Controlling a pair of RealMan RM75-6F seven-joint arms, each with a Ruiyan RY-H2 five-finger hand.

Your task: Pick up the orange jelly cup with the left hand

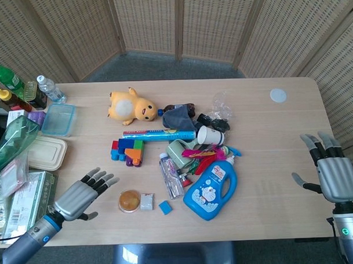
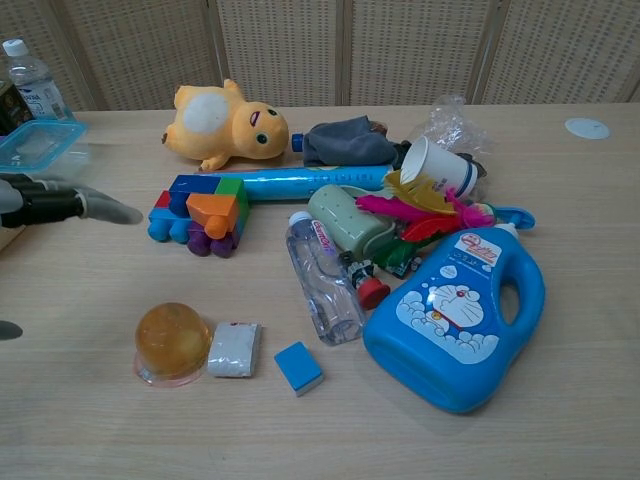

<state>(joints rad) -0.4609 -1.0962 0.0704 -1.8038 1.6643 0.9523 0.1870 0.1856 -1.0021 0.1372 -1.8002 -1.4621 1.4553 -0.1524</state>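
Observation:
The orange jelly cup (image 1: 129,201) (image 2: 172,343) sits upside down on the table near the front, a small white packet (image 1: 146,202) touching its right side. My left hand (image 1: 83,194) hovers just left of the cup, open, fingers spread and pointing past it; only its blurred fingertips (image 2: 95,206) enter the chest view at the left edge. My right hand (image 1: 331,170) hangs open over the table's right edge, holding nothing.
Right of the cup lie a blue cube (image 1: 165,207), a clear bottle (image 1: 171,175) and a blue detergent jug (image 1: 211,187). Toy blocks (image 1: 128,151) and a yellow plush (image 1: 131,107) lie behind. Boxes and bottles (image 1: 44,153) crowd the left edge.

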